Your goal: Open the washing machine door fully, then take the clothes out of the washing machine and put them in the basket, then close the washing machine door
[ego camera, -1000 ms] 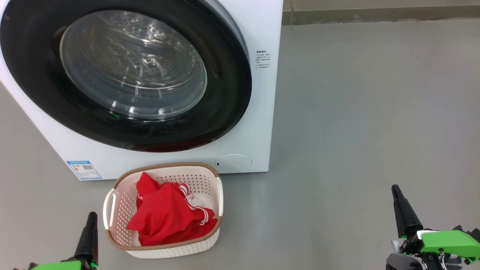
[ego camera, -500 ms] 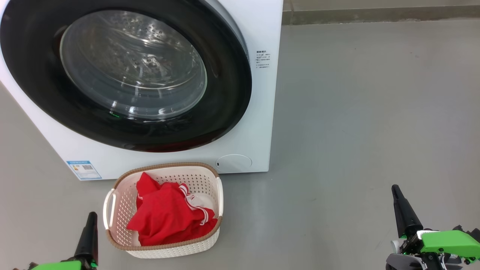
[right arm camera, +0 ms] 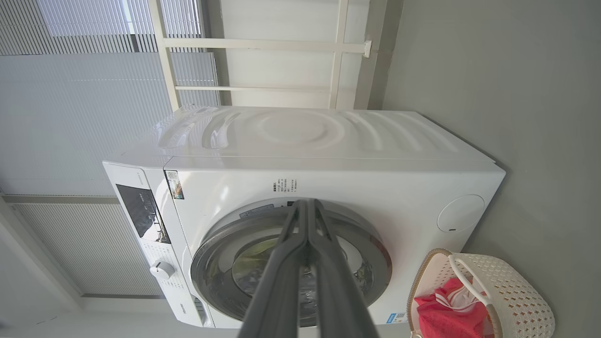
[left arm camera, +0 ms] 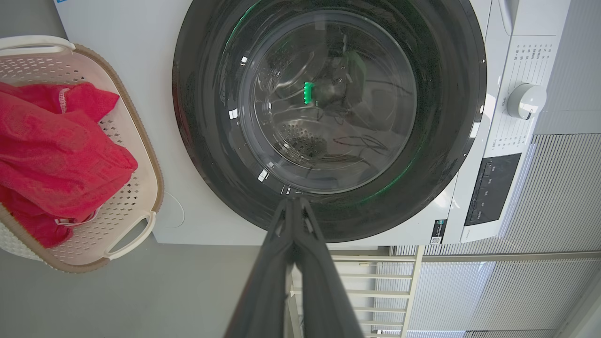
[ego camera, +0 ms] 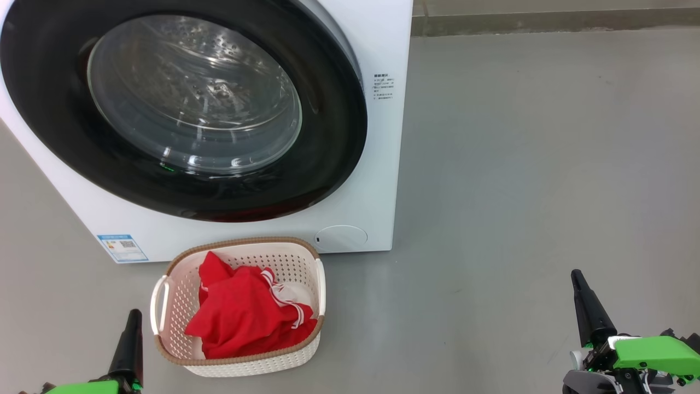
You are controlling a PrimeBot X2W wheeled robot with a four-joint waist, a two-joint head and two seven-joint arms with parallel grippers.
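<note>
Over the last second nothing moved. The washing machine (ego camera: 377, 164) held the same place in my head view, and the washing machine door (ego camera: 183, 109) lay flat against its front, the black rim apparently seated all round. From the right wrist view it also looked closed, with no gap I could make out. Through the glass I saw bare steel drum and no fabric. I judged that stillness to mean the job was essentially finished, with nothing left to pull out or push shut. The grey floor (ego camera: 519, 164) to the right of the machine was wide open, giving the right arm plenty of room to swing. The basket (ego camera: 240, 242) stood on the floor just in front of the machine, below the door's lower edge and beside the small round flap (ego camera: 340, 238), with its brown rim near the white front panel but not touching it. The clothes (ego camera: 246, 317) lay heaped inside it, red with white stripes showing. The left gripper (ego camera: 133, 316) hovered clenched and empty just left of the basket's handle, the tightest spot. The right gripper (ego camera: 575, 276), likewise clenched on nothing, hung well apart over bare floor.
</note>
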